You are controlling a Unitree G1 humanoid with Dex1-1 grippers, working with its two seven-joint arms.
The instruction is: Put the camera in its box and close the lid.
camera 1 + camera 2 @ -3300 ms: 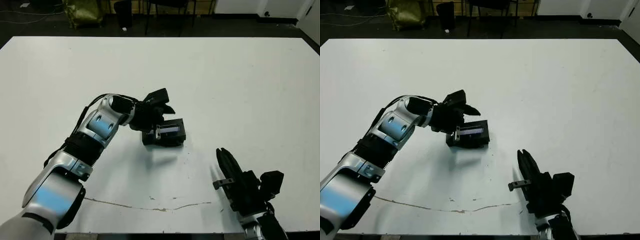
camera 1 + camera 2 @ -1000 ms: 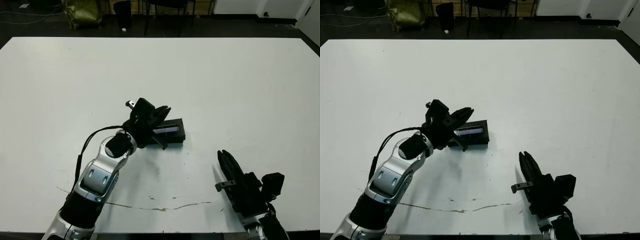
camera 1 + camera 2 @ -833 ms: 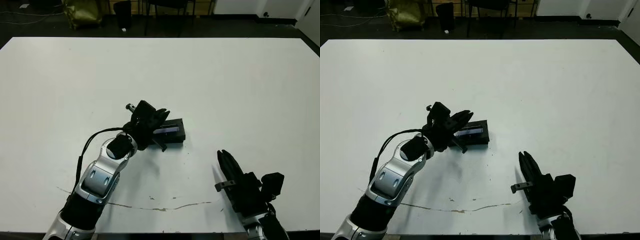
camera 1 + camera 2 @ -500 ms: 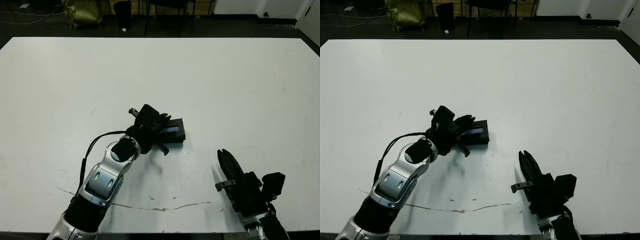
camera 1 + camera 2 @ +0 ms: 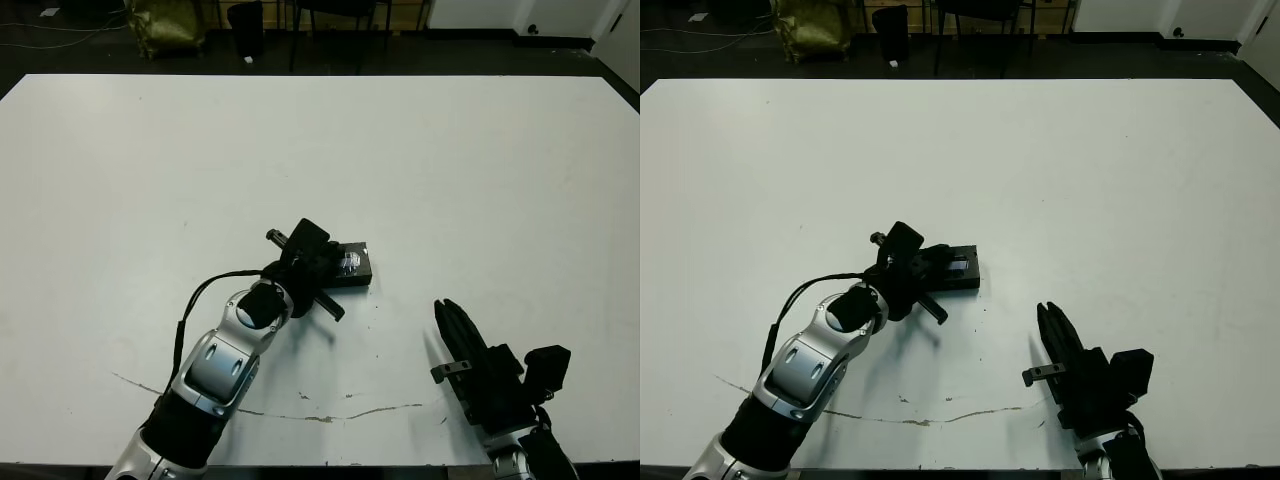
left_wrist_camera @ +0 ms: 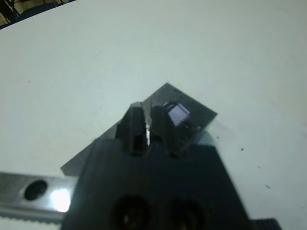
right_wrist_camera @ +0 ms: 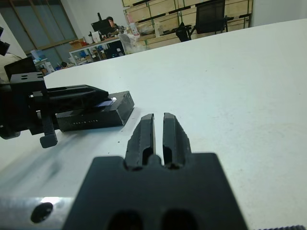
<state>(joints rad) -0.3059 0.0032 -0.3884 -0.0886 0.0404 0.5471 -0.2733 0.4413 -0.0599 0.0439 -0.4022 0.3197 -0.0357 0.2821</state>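
In the head views the left gripper (image 5: 318, 262) has slid rightward since a second ago and now covers most of the lid (image 5: 352, 264) at frame centre on the table (image 5: 450, 160). The left wrist view shows its fingers (image 6: 135, 125) pressed together, flat on the lid's window. The right wrist view shows the box (image 7: 100, 115) closed, middle left, and the right gripper (image 7: 156, 132) with jaws nearly together, holding nothing.
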